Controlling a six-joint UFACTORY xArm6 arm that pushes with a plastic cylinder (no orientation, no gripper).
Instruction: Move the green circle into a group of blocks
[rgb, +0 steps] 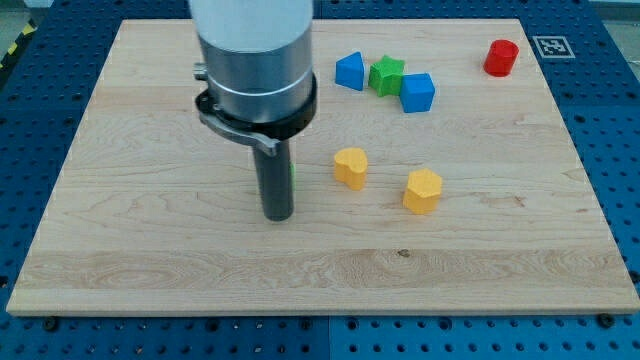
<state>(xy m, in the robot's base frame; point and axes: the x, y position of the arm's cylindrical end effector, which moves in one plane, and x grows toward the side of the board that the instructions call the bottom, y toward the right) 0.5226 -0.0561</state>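
My tip (277, 214) rests on the wooden board (150, 250), left of centre. The green circle (293, 176) shows only as a thin green sliver at the rod's right edge; the rod hides the remainder of it. A yellow heart-like block (350, 167) lies a short way to the right of the rod, and a yellow hexagon-like block (422, 190) lies further right. Near the view's top stand a blue block (349, 71), a green star (386, 75) and a blue cube (417, 92), close together.
A red block (501, 57) sits alone at the view's top right, near the board's corner. The arm's wide grey body (255, 60) covers the board's upper left-centre part. A blue perforated table surrounds the board.
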